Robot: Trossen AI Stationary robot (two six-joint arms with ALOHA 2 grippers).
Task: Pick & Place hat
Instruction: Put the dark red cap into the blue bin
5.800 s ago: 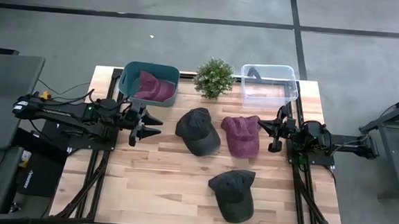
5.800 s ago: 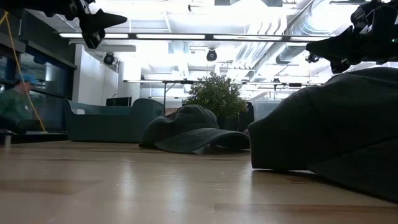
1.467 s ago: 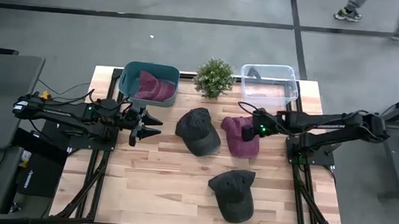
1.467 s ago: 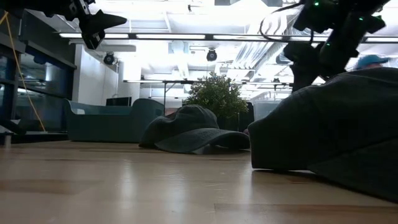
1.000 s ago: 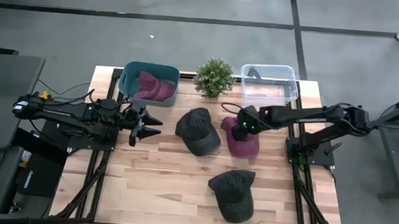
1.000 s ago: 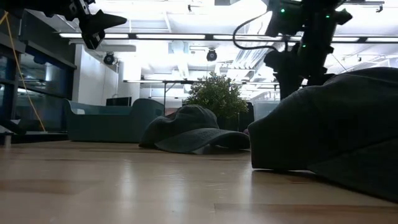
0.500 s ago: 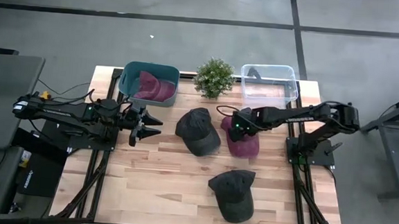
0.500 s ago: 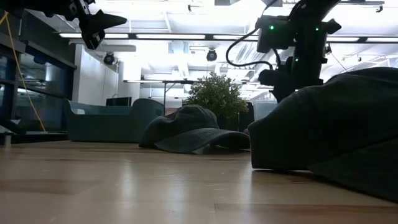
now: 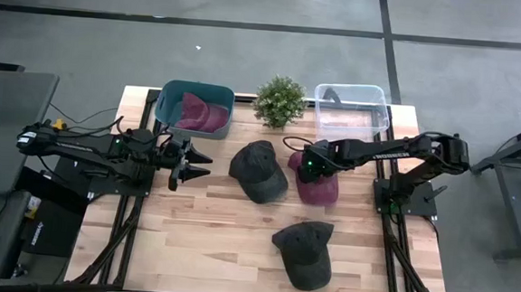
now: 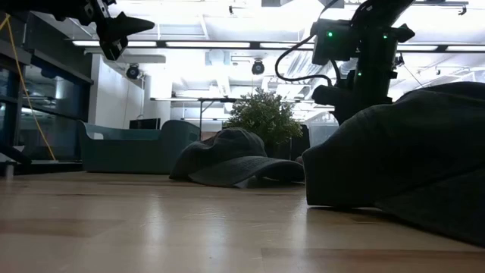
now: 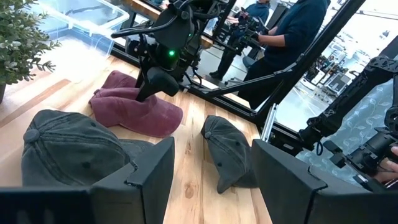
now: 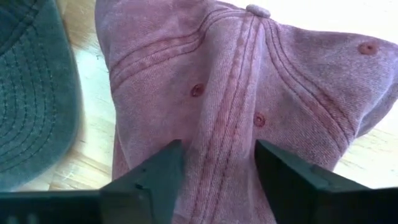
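A maroon hat (image 9: 321, 188) lies crown up on the table right of centre. My right gripper (image 9: 306, 170) points down at the left part of its crown. Its open fingers stand on either side of a raised seam ridge (image 12: 219, 124) in the right wrist view. The left wrist view shows that gripper (image 11: 152, 87) down on the maroon hat (image 11: 134, 112). My left gripper (image 9: 198, 165) hangs open above the table's left side, with nothing between its fingers. My right gripper comes at the maroon hat's crown from above, pointing steeply down. Its two fingertips (image 12: 169, 155) sit against the cloth on either side of a seam ridge (image 12: 214, 143), below the top button. Whether the cloth is pinched I cannot tell. The hat lies on the table.
A dark hat (image 9: 259, 171) lies just left of the maroon one; another dark hat (image 9: 304, 253) lies near the front edge. At the back stand a teal bin (image 9: 165, 104) holding a maroon hat, a small plant (image 9: 279, 102) and a clear bin (image 9: 382, 108).
My right gripper has sunk onto the maroon hat and shifted a little toward the table's left. Its fingers are closing. The hat stays where it was.
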